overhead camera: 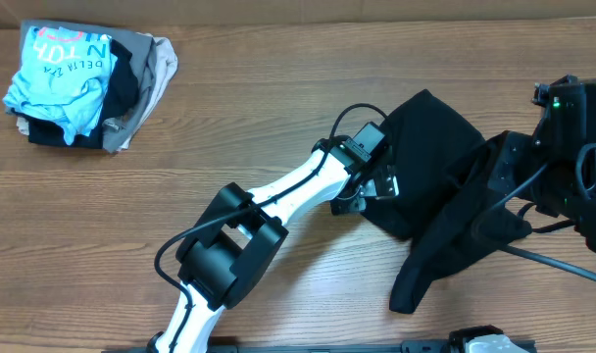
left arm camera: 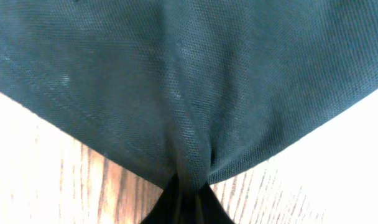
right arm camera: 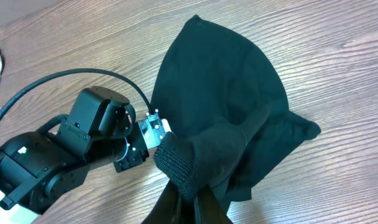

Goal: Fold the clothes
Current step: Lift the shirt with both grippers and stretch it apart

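The black garment (left arm camera: 189,74) overruns the left wrist view's top and sides; the left fingers (left arm camera: 161,213) are cut off at the bottom edge. Overhead, fabric hides the right fingers (right arm camera: 207,208).

A wood-grain tabletop (overhead camera: 278,118) carries two things. A crumpled black garment (overhead camera: 445,186) lies on its right half, one tail trailing toward the near edge. In the far left corner sits a pile of garments (overhead camera: 146,78), with a light-blue T-shirt (overhead camera: 68,74) on top.

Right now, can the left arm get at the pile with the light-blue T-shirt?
Probably not: the left gripper is shut on the black garment, and the pile lies far off, though nothing blocks the way.
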### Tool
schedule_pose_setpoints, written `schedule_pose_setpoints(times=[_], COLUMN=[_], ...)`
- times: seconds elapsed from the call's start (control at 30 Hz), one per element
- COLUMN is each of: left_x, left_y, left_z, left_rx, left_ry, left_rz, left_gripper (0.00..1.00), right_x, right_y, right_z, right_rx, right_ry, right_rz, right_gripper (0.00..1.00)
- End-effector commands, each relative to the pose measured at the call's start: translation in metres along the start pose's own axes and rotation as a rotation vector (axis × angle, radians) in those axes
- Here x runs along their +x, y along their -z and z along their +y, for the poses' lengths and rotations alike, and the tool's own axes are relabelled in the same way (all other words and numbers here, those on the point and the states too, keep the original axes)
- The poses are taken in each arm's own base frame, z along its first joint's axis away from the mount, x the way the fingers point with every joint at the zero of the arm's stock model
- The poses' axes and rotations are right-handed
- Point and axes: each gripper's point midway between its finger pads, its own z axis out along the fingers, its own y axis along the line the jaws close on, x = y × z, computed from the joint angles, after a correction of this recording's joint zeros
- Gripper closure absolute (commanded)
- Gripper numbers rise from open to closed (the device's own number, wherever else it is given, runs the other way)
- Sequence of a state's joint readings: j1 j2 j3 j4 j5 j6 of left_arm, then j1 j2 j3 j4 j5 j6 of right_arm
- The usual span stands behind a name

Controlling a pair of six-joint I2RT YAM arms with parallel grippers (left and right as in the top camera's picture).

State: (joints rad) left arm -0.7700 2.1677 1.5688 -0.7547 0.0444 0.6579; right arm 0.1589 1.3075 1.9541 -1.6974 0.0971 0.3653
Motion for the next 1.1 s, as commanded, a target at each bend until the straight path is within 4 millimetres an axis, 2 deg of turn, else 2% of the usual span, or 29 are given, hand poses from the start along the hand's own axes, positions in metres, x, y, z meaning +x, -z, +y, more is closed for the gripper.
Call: schedule_pose_setpoints(times=[0.0, 0.1, 0.2, 0.33, 0.53, 0.67, 0.8, 0.87, 0.9, 0.93, 1.07], left_x=[0.006, 0.014, 0.027, 0.050, 0.084, 0.108, 0.131, 0.141, 0.150, 0.154, 0.167], left_y=[-0.004, 0.012, 0.046, 0.117, 0.235, 0.301, 0.360, 0.389, 0.416, 0.432, 0.485], left_z=[0.014, 0.045, 0.084, 0.136, 0.193, 0.214, 0.223, 0.223, 0.219, 0.216, 0.200], left_rx=[-0.030, -0.101, -0.150, -0.147, -0.210, -0.303, -0.410, -0.464, -0.515, -0.546, -0.653], left_ry=[0.108, 0.276, 0.463, 0.678, 0.889, 0.980, 1.054, 1.082, 1.104, 1.111, 1.112], left_rz=[0.017, 0.026, 0.027, -0.037, -0.230, -0.353, -0.463, -0.520, -0.575, -0.608, -0.716], left_gripper=[0.96, 0.96, 0.96, 0.96, 0.96, 0.96, 0.96, 0.96, 0.96, 0.96, 0.96], right_x=[-0.003, -0.005, -0.013, -0.026, -0.044, -0.055, -0.067, -0.073, -0.078, -0.080, -0.088], right_y=[0.004, 0.004, 0.005, 0.006, 0.007, 0.009, 0.015, 0.022, 0.033, 0.039, 0.070], right_z=[-0.001, -0.001, -0.001, -0.002, -0.021, -0.028, -0.030, -0.032, -0.034, -0.034, -0.032], right_rx=[0.004, 0.004, 0.011, 0.014, 0.052, 0.010, -0.064, -0.095, -0.114, -0.123, -0.140], right_ry=[0.002, 0.001, -0.002, -0.013, -0.061, -0.052, -0.033, -0.020, -0.003, 0.010, 0.066], right_rz=[-0.023, -0.033, -0.070, -0.121, -0.177, -0.200, -0.234, -0.259, -0.291, -0.311, -0.399], right_gripper=[0.96, 0.96, 0.96, 0.96, 0.96, 0.96, 0.96, 0.96, 0.96, 0.96, 0.96])
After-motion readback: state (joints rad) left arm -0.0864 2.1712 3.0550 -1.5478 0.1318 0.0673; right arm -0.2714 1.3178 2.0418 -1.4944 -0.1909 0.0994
